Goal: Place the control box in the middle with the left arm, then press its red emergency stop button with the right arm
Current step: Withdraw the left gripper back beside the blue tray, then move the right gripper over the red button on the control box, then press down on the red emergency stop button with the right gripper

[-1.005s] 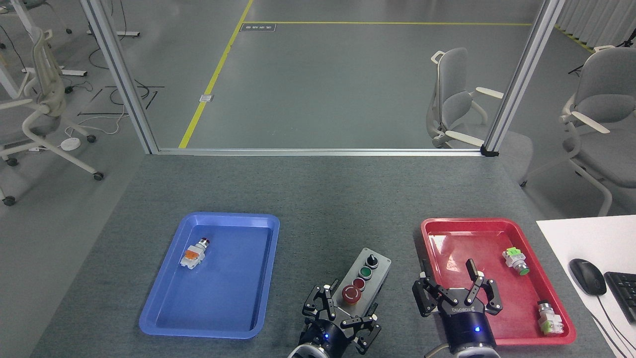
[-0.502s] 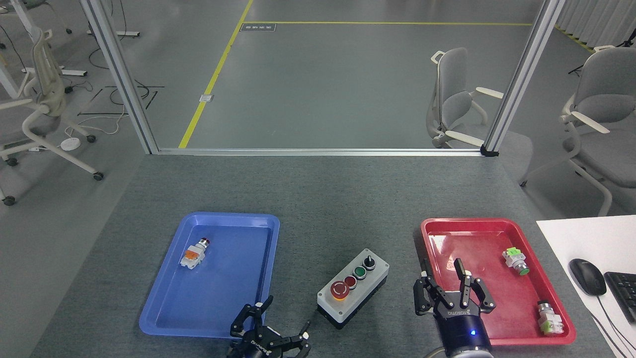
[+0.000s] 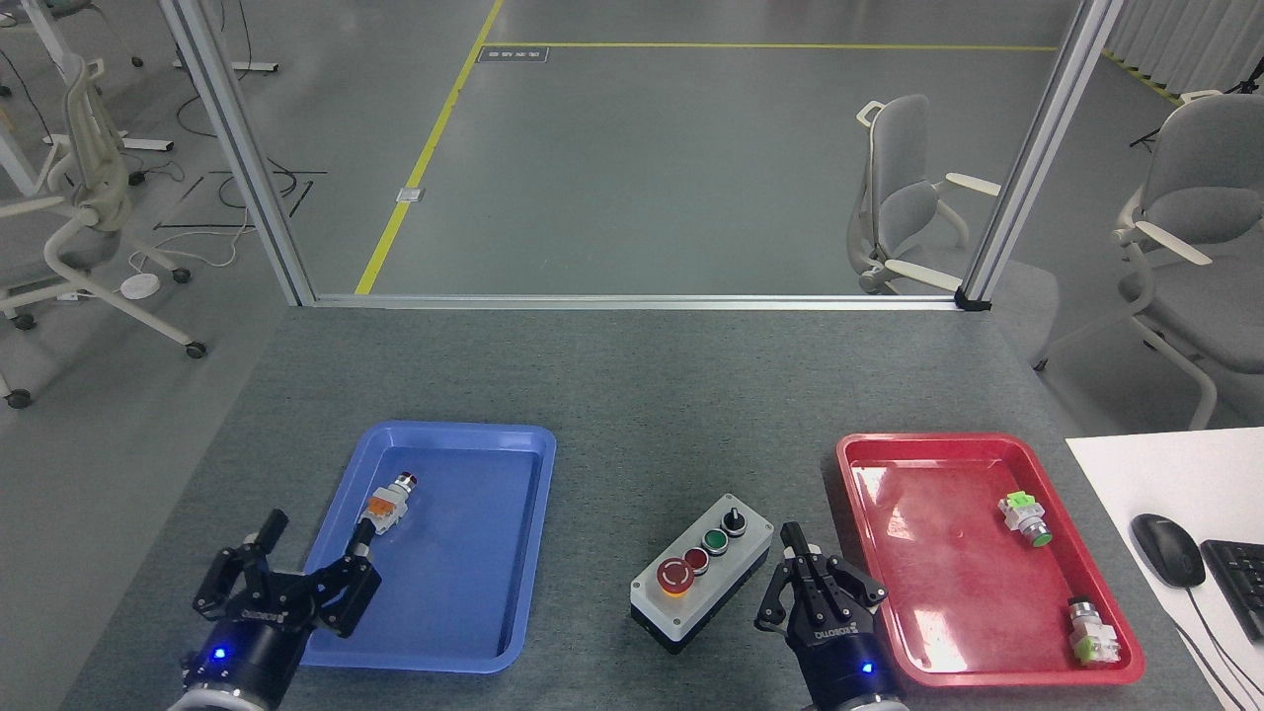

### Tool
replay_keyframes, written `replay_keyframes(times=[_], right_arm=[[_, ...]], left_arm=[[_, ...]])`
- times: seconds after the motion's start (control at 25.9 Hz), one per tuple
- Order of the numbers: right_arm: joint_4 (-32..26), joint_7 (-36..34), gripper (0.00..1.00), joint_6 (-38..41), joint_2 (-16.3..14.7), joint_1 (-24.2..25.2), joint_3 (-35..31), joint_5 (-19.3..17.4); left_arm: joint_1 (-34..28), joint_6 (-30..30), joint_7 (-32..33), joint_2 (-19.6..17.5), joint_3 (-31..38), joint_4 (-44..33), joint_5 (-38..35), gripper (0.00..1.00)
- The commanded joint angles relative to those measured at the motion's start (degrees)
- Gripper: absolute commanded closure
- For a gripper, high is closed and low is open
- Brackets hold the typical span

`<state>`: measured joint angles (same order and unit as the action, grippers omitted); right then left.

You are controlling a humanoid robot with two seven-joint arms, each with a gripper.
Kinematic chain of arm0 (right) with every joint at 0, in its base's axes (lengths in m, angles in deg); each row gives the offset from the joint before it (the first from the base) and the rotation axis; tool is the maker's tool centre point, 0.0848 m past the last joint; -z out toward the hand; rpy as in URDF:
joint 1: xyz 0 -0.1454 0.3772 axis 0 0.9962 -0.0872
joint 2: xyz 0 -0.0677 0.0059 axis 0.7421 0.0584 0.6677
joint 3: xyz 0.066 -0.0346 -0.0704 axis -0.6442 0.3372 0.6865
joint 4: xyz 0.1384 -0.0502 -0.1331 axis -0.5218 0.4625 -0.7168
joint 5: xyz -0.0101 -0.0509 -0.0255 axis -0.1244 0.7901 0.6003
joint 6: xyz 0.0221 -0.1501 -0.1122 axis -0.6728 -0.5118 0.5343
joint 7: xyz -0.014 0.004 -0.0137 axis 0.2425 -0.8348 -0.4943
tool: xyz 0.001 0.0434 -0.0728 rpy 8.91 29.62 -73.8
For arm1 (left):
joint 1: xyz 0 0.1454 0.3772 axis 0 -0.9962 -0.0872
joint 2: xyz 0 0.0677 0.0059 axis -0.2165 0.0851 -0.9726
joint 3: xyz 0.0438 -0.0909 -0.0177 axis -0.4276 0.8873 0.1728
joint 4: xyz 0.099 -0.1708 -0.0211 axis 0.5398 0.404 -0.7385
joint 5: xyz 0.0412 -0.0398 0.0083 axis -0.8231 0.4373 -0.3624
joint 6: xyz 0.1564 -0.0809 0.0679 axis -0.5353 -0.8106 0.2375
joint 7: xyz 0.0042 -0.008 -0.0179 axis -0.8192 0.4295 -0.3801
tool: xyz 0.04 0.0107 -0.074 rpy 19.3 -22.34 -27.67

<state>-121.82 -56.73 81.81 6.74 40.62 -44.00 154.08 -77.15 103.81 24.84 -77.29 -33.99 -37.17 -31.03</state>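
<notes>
Since the left gripper has withdrawn, fingers apart, to the lower left, the control box stands free in the middle while the right gripper, fingers seemingly drawn together, has moved beside it for the red emergency stop button.

Grey-faced control box lies diagonally on bare felt; red emergency stop button at near-left end.

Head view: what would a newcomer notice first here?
Probably the control box on the grey table between the blue tray and red tray, its red emergency stop button nearest. The right claw sits beside it, fingers together; the left claw is spread.
</notes>
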Motion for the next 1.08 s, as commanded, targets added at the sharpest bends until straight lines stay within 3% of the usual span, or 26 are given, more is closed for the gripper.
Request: replay_keyframes(times=[0.0, 0.19, 0.35, 0.46, 0.66, 1.04], right_arm=[[0.40, 1.64, 1.00, -0.04, 1.46, -1.52, 3.07, 0.05], [1.19, 3.13, 1.00, 0.84, 3.40, -2.93, 6.50, 0.41], [1.98, 5.42, 1.00, 0.84, 4.98, -3.02, 7.81, 1.37], [5.67, 5.42, 1.00, -0.04, 6.21, -3.54, 9.04, 2.60], [9.19, 5.77, 1.00, -1.45, 6.47, -4.69, 9.84, 2.52], [11.03, 8.49, 1.00, -3.82, 6.47, -4.69, 10.27, 2.60]], left_arm=[[5.10, -2.28, 0.46, -0.26, 3.30, 5.43, 3.89, 0.01], [9.94, -12.47, 0.73, -0.18, 3.22, 9.21, 3.63, 0.01], [10.81, -13.09, 0.73, 0.26, 3.13, 9.39, 3.71, 0.01], [10.73, -12.21, 0.46, 0.26, 2.95, 9.56, 3.89, 0.01], [8.79, -11.95, 0.02, 0.26, 2.86, 9.30, 3.36, 0.01], [9.06, -12.03, 0.55, 0.35, 2.34, 9.04, 3.19, 0.01]])
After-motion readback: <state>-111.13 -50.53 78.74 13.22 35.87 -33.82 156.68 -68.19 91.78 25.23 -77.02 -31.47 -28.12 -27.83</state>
